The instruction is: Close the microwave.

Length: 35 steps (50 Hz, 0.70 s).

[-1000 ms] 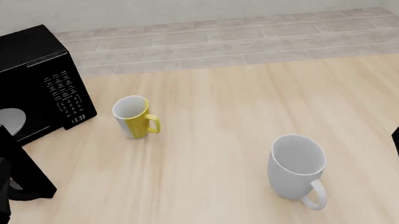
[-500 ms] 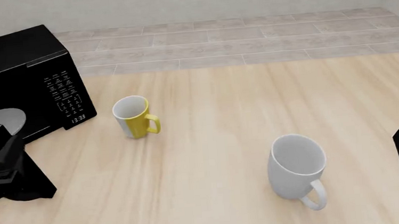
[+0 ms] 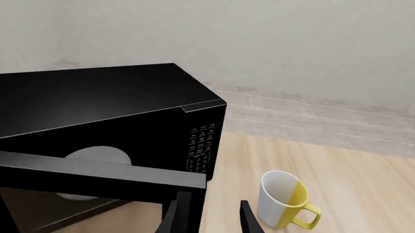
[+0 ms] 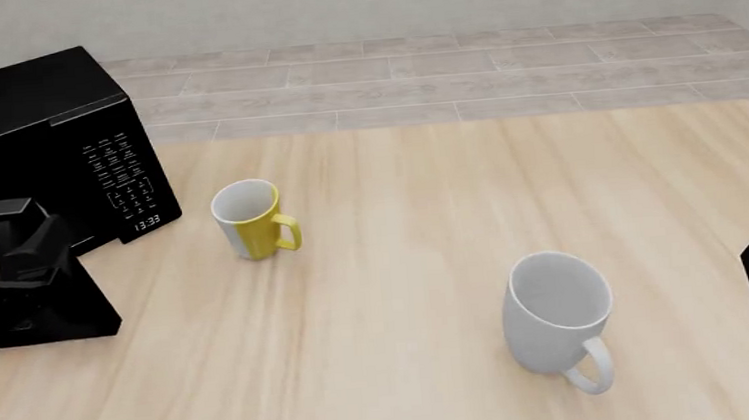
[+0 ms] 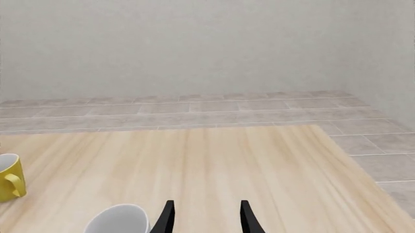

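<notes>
Clearly your glossy black microwave [image 4: 41,146] sat at the worktop's far-left corner, door ajar, just beyond your parted left gripper [image 3: 207,218] fingers.

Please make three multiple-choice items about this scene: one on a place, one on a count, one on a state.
1. Where does the yellow mug stand?
A. inside the microwave
B. on the table beside the microwave
C. on the floor

2. How many mugs are there?
A. one
B. two
C. four

3. How is the microwave door?
A. partly open
B. fully shut
C. removed

Answers:
B, the yellow mug stands on the table next to the microwave.
B, only it and the white mug show.
A, the door stands away from the body, with the left claw beside its edge.
</notes>
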Motion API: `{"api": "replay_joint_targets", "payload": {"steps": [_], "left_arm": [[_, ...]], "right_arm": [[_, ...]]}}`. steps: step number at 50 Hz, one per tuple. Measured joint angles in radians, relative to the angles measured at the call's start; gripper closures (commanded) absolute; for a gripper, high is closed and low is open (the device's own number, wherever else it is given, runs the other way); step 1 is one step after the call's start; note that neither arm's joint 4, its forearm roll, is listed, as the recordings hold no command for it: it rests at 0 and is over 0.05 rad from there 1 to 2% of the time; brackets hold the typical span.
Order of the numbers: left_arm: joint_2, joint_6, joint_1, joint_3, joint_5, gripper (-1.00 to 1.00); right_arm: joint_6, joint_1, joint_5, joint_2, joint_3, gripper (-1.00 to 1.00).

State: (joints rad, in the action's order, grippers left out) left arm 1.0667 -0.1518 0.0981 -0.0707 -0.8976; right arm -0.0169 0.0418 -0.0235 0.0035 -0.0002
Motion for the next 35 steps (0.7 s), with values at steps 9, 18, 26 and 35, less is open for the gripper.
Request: {"api": "replay_joint_targets", "payload": {"steps": [9, 18, 26, 35], "left_arm": [[0.044, 0.004, 0.002, -0.035, 0.005, -1.00], [0.085, 0.014, 0.006, -0.084, 0.036, -1.00], [0.109, 0.025, -0.002, -0.141, 0.103, -1.00], [0.154, 0.037, -0.010, -0.210, 0.160, -1.00]], "right_arm": [[-0.002, -0.005, 0.003, -0.001, 0.000, -1.00], [-0.005, -0.010, 0.004, -0.002, 0.000, -1.00], [-0.006, -0.014, 0.007, -0.002, 0.000, -1.00], [-0.004, -0.025, 0.025, -0.002, 0.000, -1.00]]}}
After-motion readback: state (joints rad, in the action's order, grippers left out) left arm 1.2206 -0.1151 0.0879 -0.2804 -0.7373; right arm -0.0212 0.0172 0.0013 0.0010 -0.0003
